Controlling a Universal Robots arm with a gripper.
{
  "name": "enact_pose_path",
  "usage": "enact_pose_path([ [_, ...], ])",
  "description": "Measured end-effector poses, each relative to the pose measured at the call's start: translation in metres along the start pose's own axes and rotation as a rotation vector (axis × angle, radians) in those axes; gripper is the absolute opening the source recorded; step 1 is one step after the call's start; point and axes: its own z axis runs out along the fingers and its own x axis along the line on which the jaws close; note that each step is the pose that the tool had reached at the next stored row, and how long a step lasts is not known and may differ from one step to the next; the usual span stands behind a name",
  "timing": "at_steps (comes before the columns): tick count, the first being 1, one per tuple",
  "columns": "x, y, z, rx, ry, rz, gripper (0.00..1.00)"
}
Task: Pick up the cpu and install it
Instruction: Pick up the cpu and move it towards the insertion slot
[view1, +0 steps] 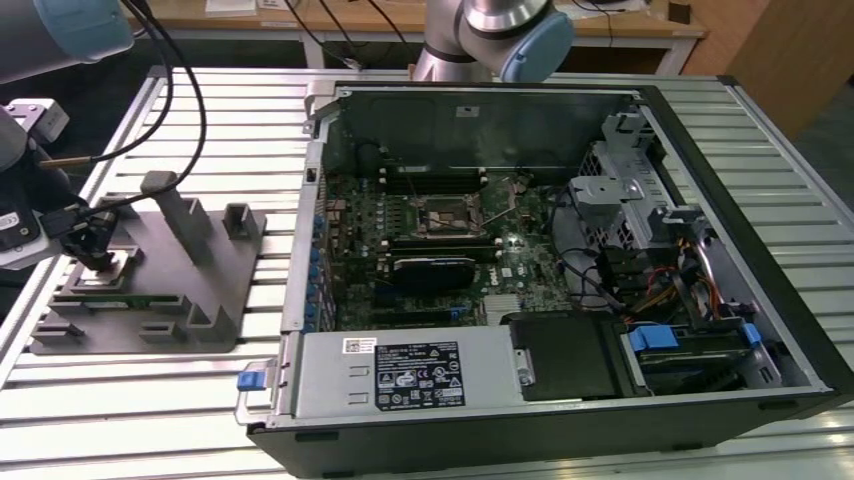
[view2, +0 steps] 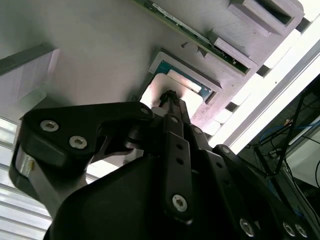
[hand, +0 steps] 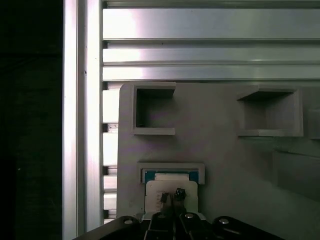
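We see the gripper (hand: 172, 196), tips pinched together and grasping nothing, right over the middle of the cpu (hand: 156, 186), which lies flat in its recess in the grey tray (hand: 225, 165).

light: bright, even | glare: table slats (hand: 210, 22) blown white (both wrist views) | shadow: computer case (view1: 481, 125) interior darker

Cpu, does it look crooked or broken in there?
No, nothing stands out. The cpu lies flat and square in its pocket in the tray, with the gripper right over it.
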Motion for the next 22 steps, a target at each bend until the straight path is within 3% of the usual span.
enact_pose_path([
  [1, 0.0000, 0.0000, 0.0000, 0.0000, 0.0000, 0.000, 0.16],
  [3, 0.0000, 0.0000, 0.0000, 0.0000, 0.0000, 0.000, 0.29],
  [5, 0.0000, 0.0000, 0.0000, 0.0000, 0.0000, 0.000, 0.29],
  [9, 0.0000, 0.0000, 0.0000, 0.0000, 0.0000, 0.000, 0.53],
  [11, 0.0000, 0.0000, 0.0000, 0.0000, 0.0000, 0.000, 0.53],
  [12, 0.0000, 0.0000, 0.0000, 0.0000, 0.0000, 0.000, 0.59],
  [17, 0.0002, 0.0000, 0.0012, 0.0013, -0.0031, 0.055, 0.59],
  [22, 0.0005, -0.0001, 0.0041, 0.0015, -0.0030, 0.056, 0.59],
])
